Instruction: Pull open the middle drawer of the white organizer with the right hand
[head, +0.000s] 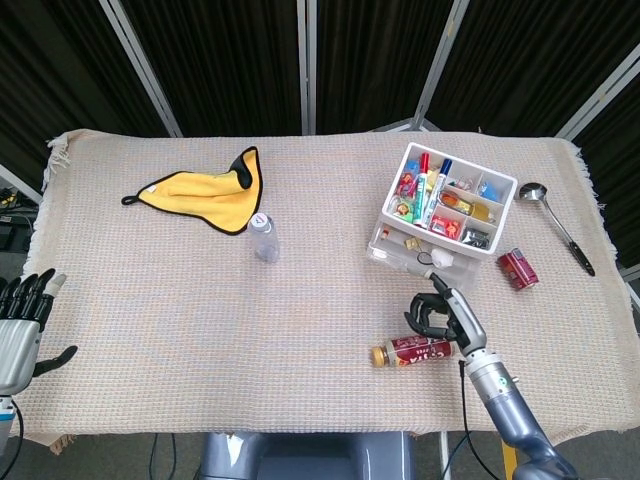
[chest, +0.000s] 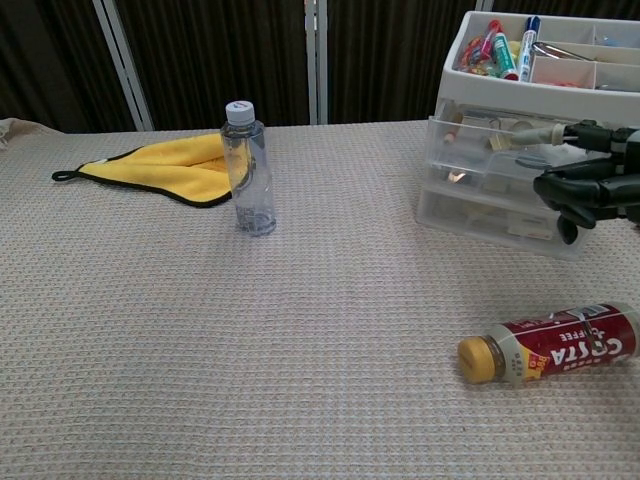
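Note:
The white organizer (head: 441, 236) (chest: 500, 95) stands at the right of the table, turned at an angle, its top tray full of small items. One drawer (head: 408, 250) (chest: 478, 142) below the tray is pulled out, with its contents showing. My right hand (head: 438, 312) (chest: 590, 190) hovers just in front of the drawer fronts with its fingers curled in and nothing visibly in them. I cannot tell whether a fingertip touches the drawer. My left hand (head: 18, 330) rests off the table's left edge, fingers spread and holding nothing.
A red Costa bottle (head: 412, 349) (chest: 555, 345) lies on its side just before my right hand. A clear water bottle (head: 263, 238) (chest: 248, 170) stands mid-table, with a yellow cloth (head: 205, 192) behind it. A red can (head: 517, 268) and a spoon (head: 555, 222) lie right of the organizer.

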